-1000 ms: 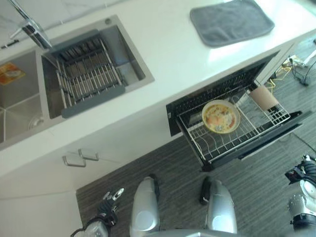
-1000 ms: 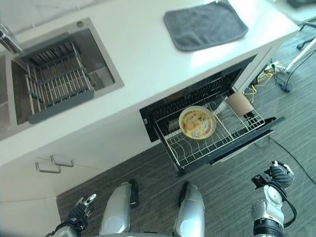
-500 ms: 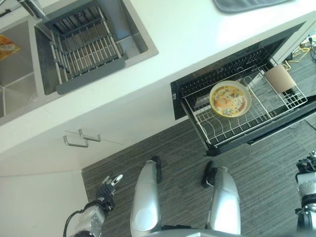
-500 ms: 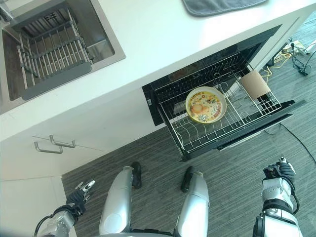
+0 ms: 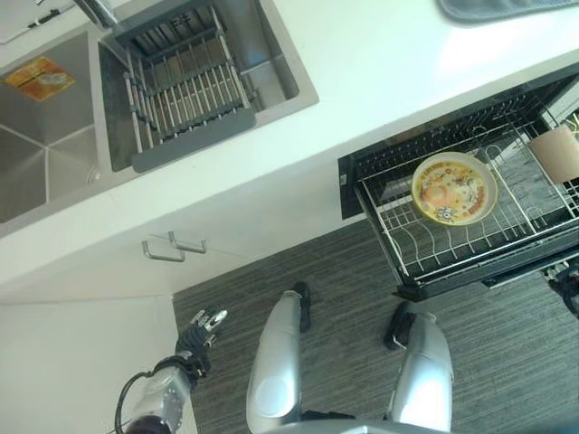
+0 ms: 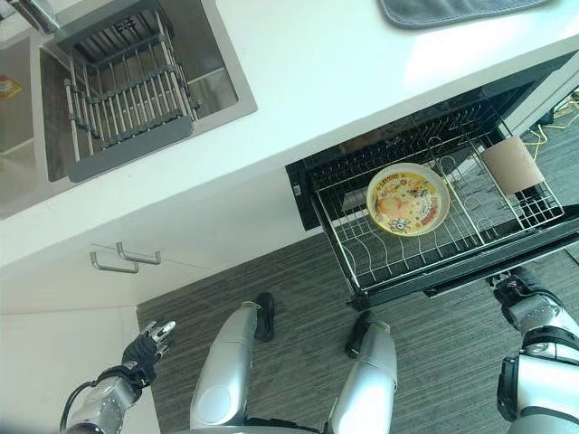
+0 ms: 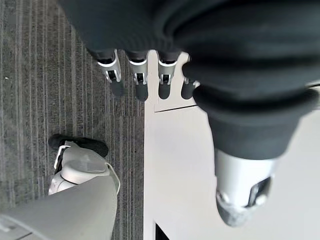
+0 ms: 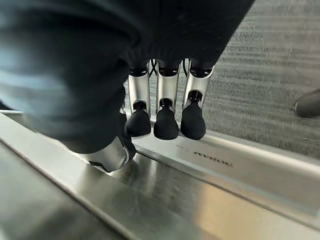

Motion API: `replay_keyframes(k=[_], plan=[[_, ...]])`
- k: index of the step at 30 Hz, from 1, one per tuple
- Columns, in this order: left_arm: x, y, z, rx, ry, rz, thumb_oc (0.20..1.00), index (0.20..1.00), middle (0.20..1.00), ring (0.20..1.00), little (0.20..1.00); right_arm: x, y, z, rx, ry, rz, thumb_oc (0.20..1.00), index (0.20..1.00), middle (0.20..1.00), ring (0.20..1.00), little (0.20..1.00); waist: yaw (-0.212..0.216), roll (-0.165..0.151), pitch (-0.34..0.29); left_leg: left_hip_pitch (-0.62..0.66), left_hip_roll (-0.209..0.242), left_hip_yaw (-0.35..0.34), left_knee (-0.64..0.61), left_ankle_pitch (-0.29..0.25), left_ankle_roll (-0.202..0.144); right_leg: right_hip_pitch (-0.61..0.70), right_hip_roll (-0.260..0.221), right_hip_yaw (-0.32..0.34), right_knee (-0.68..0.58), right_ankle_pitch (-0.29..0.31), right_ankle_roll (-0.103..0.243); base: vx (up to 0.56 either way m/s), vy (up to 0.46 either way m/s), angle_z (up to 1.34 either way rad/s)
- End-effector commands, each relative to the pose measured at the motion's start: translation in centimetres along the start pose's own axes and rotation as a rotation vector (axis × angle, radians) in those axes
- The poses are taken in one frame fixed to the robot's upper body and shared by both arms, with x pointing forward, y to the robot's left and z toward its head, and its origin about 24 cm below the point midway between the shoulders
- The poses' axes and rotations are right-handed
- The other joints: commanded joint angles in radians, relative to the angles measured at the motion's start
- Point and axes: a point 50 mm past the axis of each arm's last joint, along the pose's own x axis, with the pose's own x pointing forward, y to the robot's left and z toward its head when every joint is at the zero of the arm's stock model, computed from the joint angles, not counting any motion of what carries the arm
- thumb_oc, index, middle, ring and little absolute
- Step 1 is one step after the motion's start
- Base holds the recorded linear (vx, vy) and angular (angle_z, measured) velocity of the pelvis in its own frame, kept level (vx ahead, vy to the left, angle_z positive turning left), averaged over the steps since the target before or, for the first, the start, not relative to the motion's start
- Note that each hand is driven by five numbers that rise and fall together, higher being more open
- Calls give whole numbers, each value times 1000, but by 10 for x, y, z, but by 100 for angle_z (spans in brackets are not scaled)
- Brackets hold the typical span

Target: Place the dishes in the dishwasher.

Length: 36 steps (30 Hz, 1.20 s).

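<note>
1. One long white countertop (image 6: 298,81) runs across the head views and serves as the landmark for everything else.
2. Set into the countertop toward its left end is a steel sink (image 5: 54,145), with a grey-framed wire drying rack (image 5: 185,90) sitting in its right basin and an orange-yellow item (image 5: 38,79) lying flat in the left basin.
3. Under the countertop's right part the dishwasher drawer (image 6: 543,244) stands pulled out over the grey striped floor (image 6: 298,280), its white wire rack (image 6: 398,253) exposed.
4. At the countertop's far right edge lies a grey cloth mat (image 6: 452,9), cut off by the frame.
5. Below the countertop, in the middle of the wire rack, rests the yellow bowl (image 6: 408,199): round, shallow, with a pale rim and an orange-and-white printed pattern inside, facing up.
6. Just right of the bowl in the same rack lies a brown paper cup (image 6: 511,165), tipped on its side.
7. Two metal handles (image 6: 125,260) sit on the white cabinet front below the sink.
8. Right hand (image 8: 165,117) is at the steel front edge of the drawer, fingers curled nearly shut with dark tips resting on the metal, grasping nothing.
9. Left hand (image 7: 137,75) hangs low by the white cabinet, well away from the rack, fingers relaxed and empty.
</note>
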Motion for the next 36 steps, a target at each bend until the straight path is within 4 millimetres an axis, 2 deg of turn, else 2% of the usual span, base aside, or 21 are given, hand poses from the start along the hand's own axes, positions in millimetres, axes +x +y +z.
replay_keyframes(k=[1, 7, 16, 20, 22, 27, 31, 36], plan=[[-7, 14, 0, 38, 15, 10, 1000, 1000, 1000, 1000, 1000, 0, 23, 21, -75, -48, 110, 200, 200, 200, 200, 200, 24, 6, -51, 36, 35, -57, -43, -48, -34, -4, -24, 38, -15, 5, 53, 13, 59, 5], [-7, 12, 1, 33, 9, -6, 1000, 1000, 1000, 1000, 1000, -3, 50, 42, -201, -93, 179, 200, 200, 200, 200, 200, 34, 15, -47, 28, 27, -59, -44, -48, -33, -15, -31, 41, -5, 0, 51, 5, 42, 0], [-8, 11, -1, 19, 14, -34, 1000, 1000, 1000, 1000, 1000, -17, 116, 86, -407, -231, 266, 200, 200, 200, 200, 200, 57, 38, -30, 33, 15, -52, -64, -40, -35, -19, -44, 39, -1, -9, 45, 6, 60, 4], [-10, 11, -4, 28, 16, -50, 1000, 1000, 1000, 1000, 1000, -24, 131, 100, -461, -277, 259, 200, 200, 200, 200, 200, 71, 50, -26, 37, 10, -52, -79, -30, -36, -15, -54, 32, 4, -14, 43, 33, 51, 12], [-12, 11, -5, 7, 12, -60, 1000, 1000, 1000, 1000, 1000, -34, 147, 117, -509, -336, 260, 200, 200, 200, 200, 200, 84, 69, -20, 41, 0, -46, -100, -16, -39, -12, -67, 22, 11, -22, 43, 50, 89, 15], [-20, 12, -22, -12, 46, -79, 1000, 1000, 1000, 1000, 1000, -50, 164, 142, -612, -420, 235, 200, 200, 200, 200, 200, 111, 107, -10, 72, -31, -34, -145, 7, -42, 26, -100, 1, 4, -30, 42, 106, 135, 25], [-26, 14, -31, -22, 66, -89, 1000, 1000, 1000, 1000, 1000, -57, 170, 152, -654, -461, 218, 200, 200, 200, 200, 200, 130, 124, -7, 95, -53, -30, -171, 18, -41, 62, -120, -18, -17, -27, 47, 151, 136, 15], [-33, 18, -32, -11, 80, -117, 1000, 1000, 1000, 1000, 1000, -72, 179, 173, -665, -542, 175, 200, 200, 200, 200, 200, 172, 140, 0, 98, -87, -39, -191, 33, -40, 108, -147, -55, -47, -12, 55, 129, 91, 24]])
